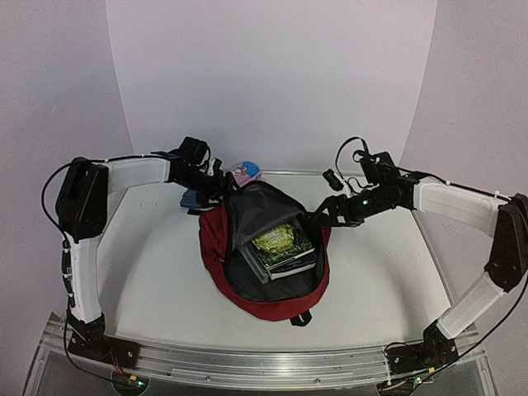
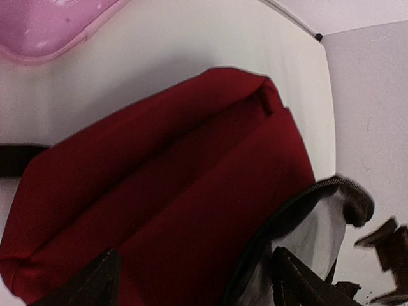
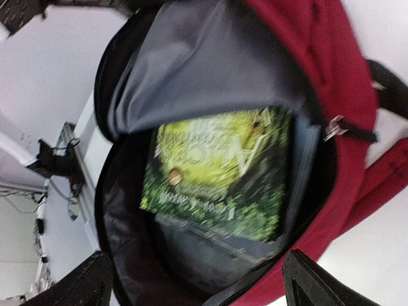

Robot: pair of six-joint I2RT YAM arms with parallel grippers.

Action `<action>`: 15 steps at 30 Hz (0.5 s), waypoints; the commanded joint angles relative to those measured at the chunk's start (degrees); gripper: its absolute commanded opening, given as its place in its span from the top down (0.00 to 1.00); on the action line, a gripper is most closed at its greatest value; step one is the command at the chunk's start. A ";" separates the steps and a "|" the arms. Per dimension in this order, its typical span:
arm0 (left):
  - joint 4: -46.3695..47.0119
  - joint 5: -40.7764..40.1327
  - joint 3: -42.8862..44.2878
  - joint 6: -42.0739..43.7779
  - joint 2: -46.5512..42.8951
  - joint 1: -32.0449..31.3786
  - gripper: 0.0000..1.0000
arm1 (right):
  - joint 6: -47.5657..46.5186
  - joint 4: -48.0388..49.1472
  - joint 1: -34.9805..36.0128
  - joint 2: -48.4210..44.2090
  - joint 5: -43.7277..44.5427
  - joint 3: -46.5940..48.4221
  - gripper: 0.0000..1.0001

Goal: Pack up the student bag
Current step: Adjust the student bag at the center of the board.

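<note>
Left tool (image 2: pixel 194 280), jaws spread and empty, hovers at the far-left shoulder of the student bag (image 1: pixel 264 307) — lying mid-way across the surface (image 1: pixel 157 272), mouth agape, green book (image 3: pixel 217 172) inside. Right tool (image 3: pixel 197 287), also spread, hangs over that mouth; best to pin the sagging grey flap (image 3: pixel 204 70) back before fetching the pink pencil case (image 1: pixel 246 172) just beyond.

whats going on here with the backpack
Two robot arms are packing a dark red backpack that lies unzipped on the table. A green-covered book already sits inside the main compartment, on top of what looks like another. The left gripper is at the bag's far left corner, beside a pink pencil case that lies outside the bag. The right gripper is at the opening's right rim. Both look open, holding nothing.
</note>
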 commanded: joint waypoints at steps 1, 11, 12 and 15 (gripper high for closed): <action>3.89 -4.87 -11.96 -3.16 -16.43 -0.53 0.14 | -6.29 -1.67 -0.57 8.78 7.57 10.57 0.02; 11.99 -7.01 -35.75 -12.29 -31.76 -5.24 0.11 | -2.68 -2.05 -0.28 27.24 -1.04 25.27 0.04; 12.94 -7.18 -36.89 -12.96 -31.94 -5.87 0.12 | -2.57 -2.05 -0.19 28.15 -1.39 25.50 0.06; 17.34 -6.76 -39.57 -14.78 -30.09 -7.20 0.18 | -2.47 -2.04 -0.08 29.37 -0.14 25.28 0.12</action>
